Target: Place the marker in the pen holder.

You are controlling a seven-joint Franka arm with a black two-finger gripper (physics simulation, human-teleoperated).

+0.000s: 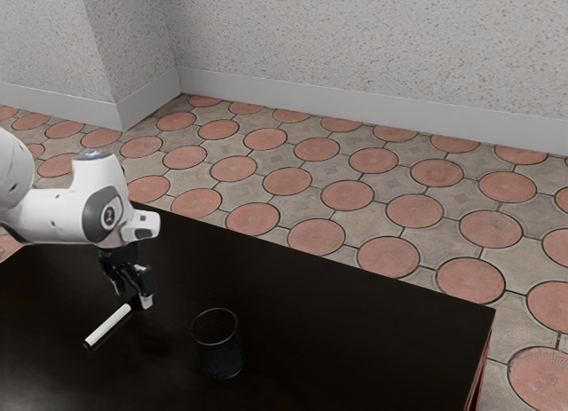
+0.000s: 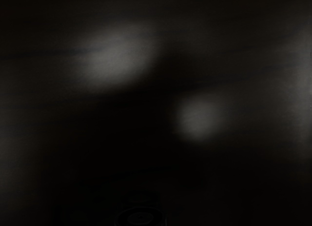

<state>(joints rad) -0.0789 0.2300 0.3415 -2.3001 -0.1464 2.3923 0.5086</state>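
- Exterior view: my claw (image 1: 135,299) hangs with fingers parted, gripping nothing.
- Just beside it lies the white marker (image 1: 108,326), likely light, stiff and slick (a roller, I suspect); I'd pinch it mid-barrel, squarely across.
- Farther out, the pen holder (image 1: 221,355) stands upright.

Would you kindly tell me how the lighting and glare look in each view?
Exterior view: fairly even light, the black pen holder nearly merging with the dark table, the white marker standing out; wrist view: very dark, two pale patches, likely glare.
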